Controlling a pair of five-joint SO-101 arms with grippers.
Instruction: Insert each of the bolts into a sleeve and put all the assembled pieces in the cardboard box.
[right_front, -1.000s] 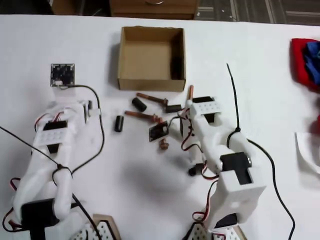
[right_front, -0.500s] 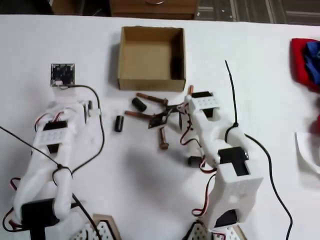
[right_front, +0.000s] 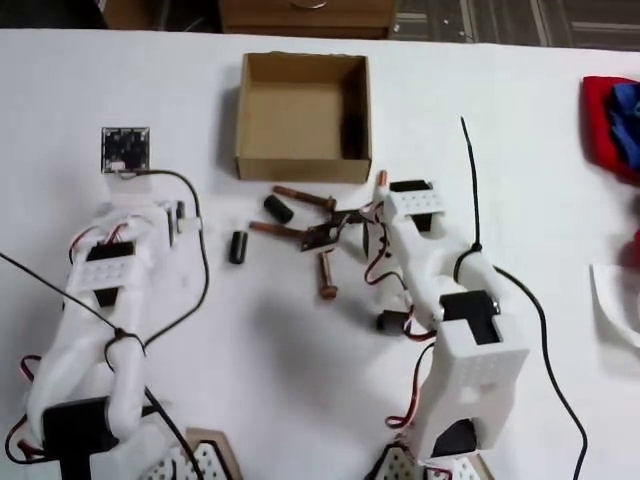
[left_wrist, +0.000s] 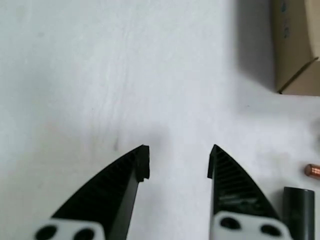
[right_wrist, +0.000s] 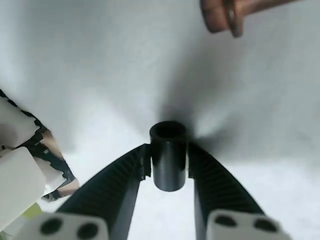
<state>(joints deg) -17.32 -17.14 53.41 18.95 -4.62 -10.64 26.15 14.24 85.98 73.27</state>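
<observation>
Sleeve: a short black tube (right_wrist: 169, 156), its open end towards my wrist camera, sits between my right pincer's (right_wrist: 169, 160) tips, well away from the cardboard box (right_front: 300, 168) and near one loose bolt (right_front: 303, 196).
Handling: I judge it light, rigid and smooth-walled, so liable to slip or twist. It is best gripped mid-wall, leaving the bore free.
Right pincer: drawn narrow on the sleeve, one finger against each side.
Nearest bolt: copper-coloured (right_wrist: 220, 15), near the sleeve; stiff, likely to roll.
Left pincer: spread wide (left_wrist: 177, 162) over the white table (left_wrist: 100, 75), holding nothing.
</observation>
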